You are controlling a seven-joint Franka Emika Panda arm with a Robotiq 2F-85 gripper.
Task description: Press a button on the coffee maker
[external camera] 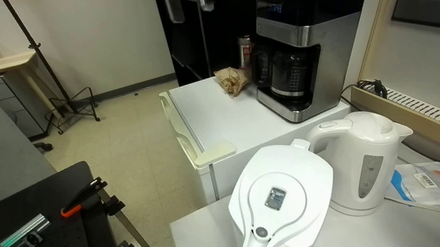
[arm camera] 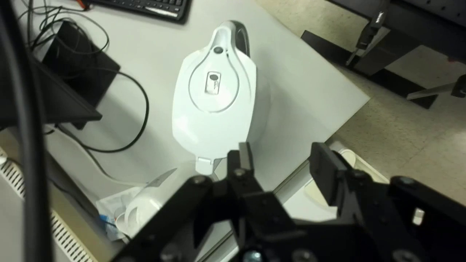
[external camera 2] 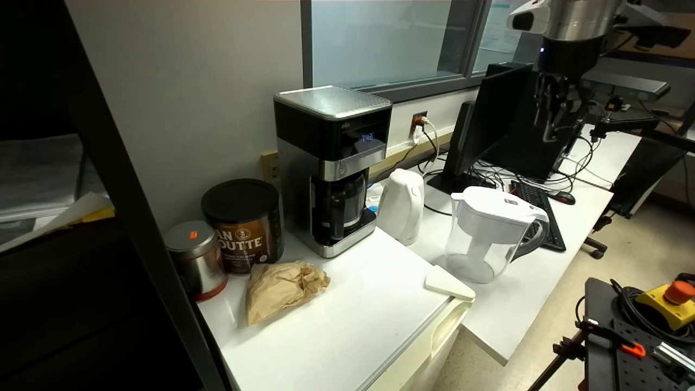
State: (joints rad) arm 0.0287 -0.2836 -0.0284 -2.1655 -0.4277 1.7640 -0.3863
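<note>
The coffee maker stands upright on a white fridge-like cabinet in both exterior views [external camera: 334,46] [external camera 2: 304,146]. It has a black upper front with a lit blue display [external camera: 276,8], a silver front band [external camera 2: 353,164] and a dark carafe [external camera: 289,74]. A small round mark shows on the band; fine button detail is too small to tell. The coffee maker is out of view in the wrist view. My gripper [arm camera: 283,154] is open with nothing between its fingers. It hangs in the air, apart from the coffee maker, in both exterior views [external camera: 191,9] [external camera 2: 544,126].
A white filter pitcher [arm camera: 214,120] and white kettle [external camera: 369,155] stand on the desk beside the cabinet [external camera: 210,116]. A paper bag [external camera 2: 282,288], a brown can [external camera 2: 241,228] and a silver tin [external camera 2: 195,260] sit near the coffee maker. A monitor [external camera 2: 491,125] stands farther along.
</note>
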